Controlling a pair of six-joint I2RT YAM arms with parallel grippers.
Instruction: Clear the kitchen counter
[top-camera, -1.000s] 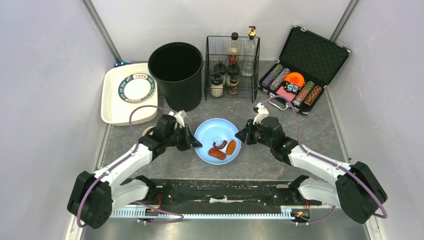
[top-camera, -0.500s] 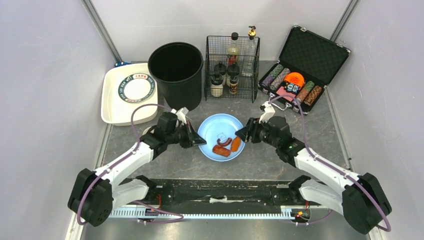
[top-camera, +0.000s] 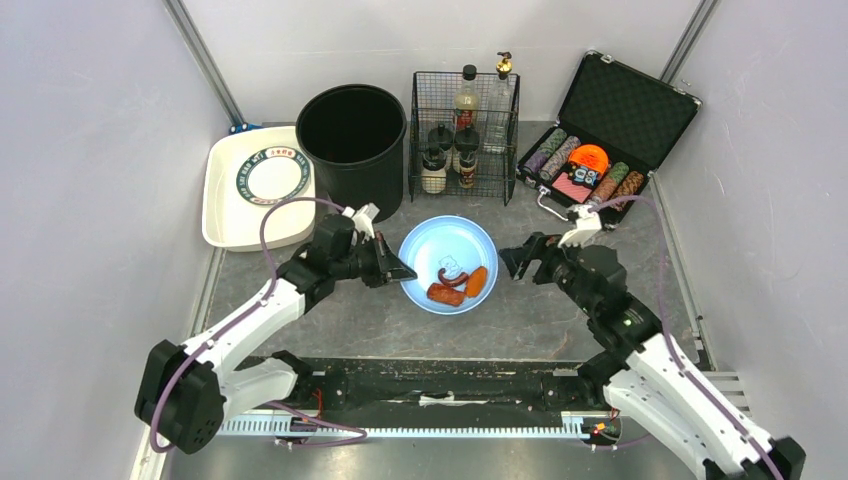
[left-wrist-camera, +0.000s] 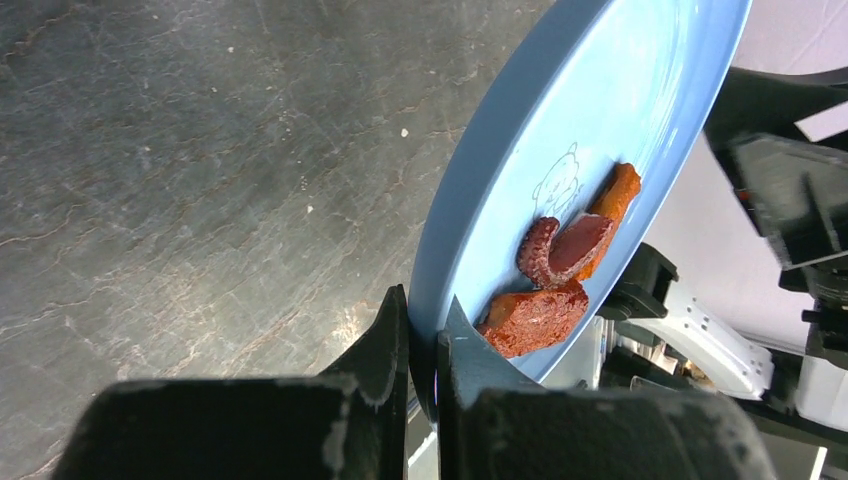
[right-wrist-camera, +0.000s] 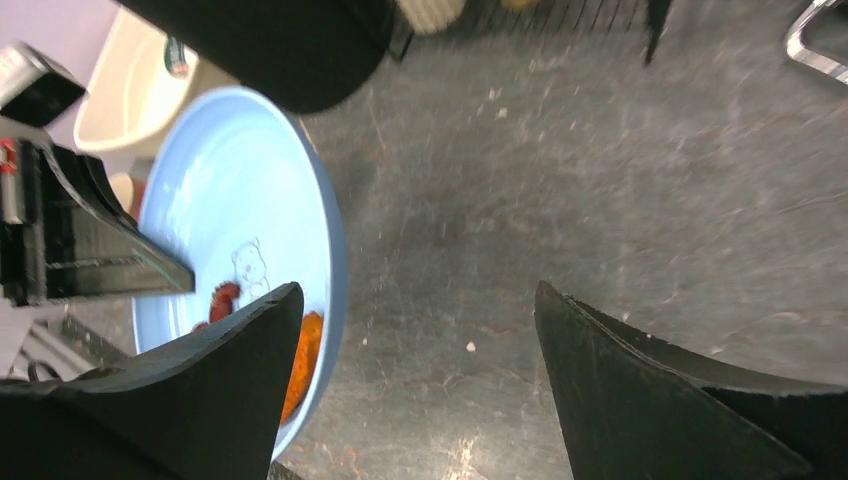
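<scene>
A light blue plate (top-camera: 440, 245) carrying three orange-red food pieces (top-camera: 458, 287) is tilted over the middle of the dark grey kitchen counter (top-camera: 560, 320). My left gripper (top-camera: 403, 273) is shut on the plate's left rim. The left wrist view shows the rim pinched between the fingertips of the left gripper (left-wrist-camera: 425, 315), with the plate (left-wrist-camera: 560, 130) rising away and the food (left-wrist-camera: 545, 315) slid to its low side. My right gripper (top-camera: 515, 262) stands open to the right of the plate. In its wrist view the right gripper (right-wrist-camera: 415, 300) holds nothing over bare counter (right-wrist-camera: 560, 180), with the plate (right-wrist-camera: 230, 190) at the left.
A black bin (top-camera: 352, 135) stands behind the plate, with a white tray (top-camera: 228, 215) to its left. A wire basket of bottles (top-camera: 465, 125) and an open case of poker chips (top-camera: 600, 140) sit at the back right. A black rail (top-camera: 440, 385) runs along the near edge.
The right gripper has opened, let go of the plate's right rim and drawn back to the right. The left gripper, still shut on the plate, has carried it slightly right and farther back.
</scene>
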